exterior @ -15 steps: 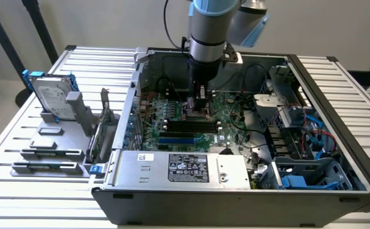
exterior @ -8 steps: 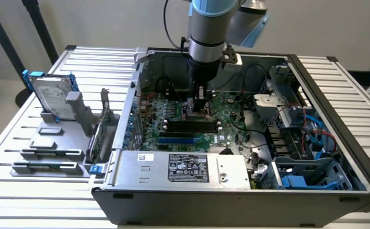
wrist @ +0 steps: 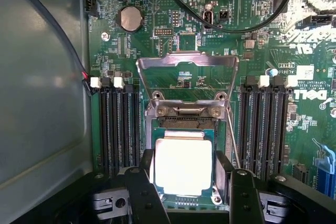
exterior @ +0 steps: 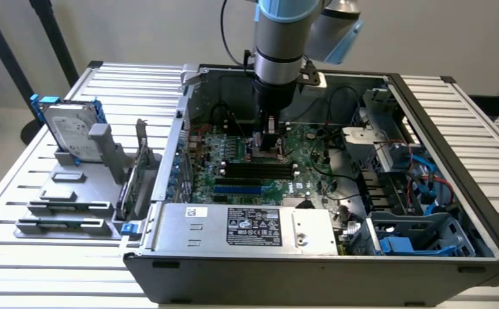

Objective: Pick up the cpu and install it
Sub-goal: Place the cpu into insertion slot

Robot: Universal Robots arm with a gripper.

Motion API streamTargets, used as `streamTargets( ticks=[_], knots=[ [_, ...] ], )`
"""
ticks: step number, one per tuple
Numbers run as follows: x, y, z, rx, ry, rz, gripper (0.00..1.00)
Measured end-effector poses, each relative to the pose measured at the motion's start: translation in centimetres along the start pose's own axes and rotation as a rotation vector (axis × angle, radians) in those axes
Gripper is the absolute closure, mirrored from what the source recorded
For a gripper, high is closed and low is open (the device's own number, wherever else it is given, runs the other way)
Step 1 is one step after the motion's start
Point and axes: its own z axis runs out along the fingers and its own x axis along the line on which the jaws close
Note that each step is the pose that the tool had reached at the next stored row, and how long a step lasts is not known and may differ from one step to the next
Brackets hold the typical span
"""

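The cpu [wrist: 182,156], a small square chip with a bright silver top and a green rim, sits between my two black fingers [wrist: 147,163]. Both fingers touch its side edges. My gripper [wrist: 185,169] is shut on the cpu, directly over the open socket [wrist: 181,109] on the green motherboard. The socket's metal load plate [wrist: 186,69] stands flipped up behind the chip. I cannot tell whether the chip rests in the socket or hovers just above it. In the exterior view my gripper [exterior: 266,149] reaches straight down into the open computer case [exterior: 318,270], low over the board.
Black memory slots [wrist: 118,124] flank the socket on both sides, and cables cross the board behind it. A silver power supply [exterior: 241,225] fills the case's front. On the exterior view's left, a holder carries a silver hard drive [exterior: 71,132] with blue brackets.
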Motion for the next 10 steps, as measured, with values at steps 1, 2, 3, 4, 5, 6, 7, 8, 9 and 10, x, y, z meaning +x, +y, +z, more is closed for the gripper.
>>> streamTargets(
  ticks=[1,2,3,4,5,6,7,8,9,10],
  knots=[
    [0.0,0.0,0.0,-0.0027,-0.0017,0.0,0.46],
    [0.0,0.01,0.01,-0.005,-0.0036,-0.001,0.46],
    [-0.01,0.0,0.01,-0.0071,-0.0052,-0.001,0.46],
    [-0.01,-0.05,0.01,-0.0099,-0.0066,-0.001,0.46],
    [-0.01,-0.11,0.02,-0.0128,-0.0079,-0.002,0.46],
    [-0.02,-0.18,0.04,-0.0156,-0.0085,-0.002,0.46],
    [-0.01,-0.24,0.06,-0.0171,-0.0088,-0.002,0.46],
    [-0.01,-0.28,0.07,-0.0172,-0.0089,-0.002,0.46],
    [-0.02,-0.28,0.08,-0.0172,-0.0089,-0.002,0.46],
    [-0.02,-0.29,0.09,-0.0173,-0.0093,-0.002,0.46]
  ],
)
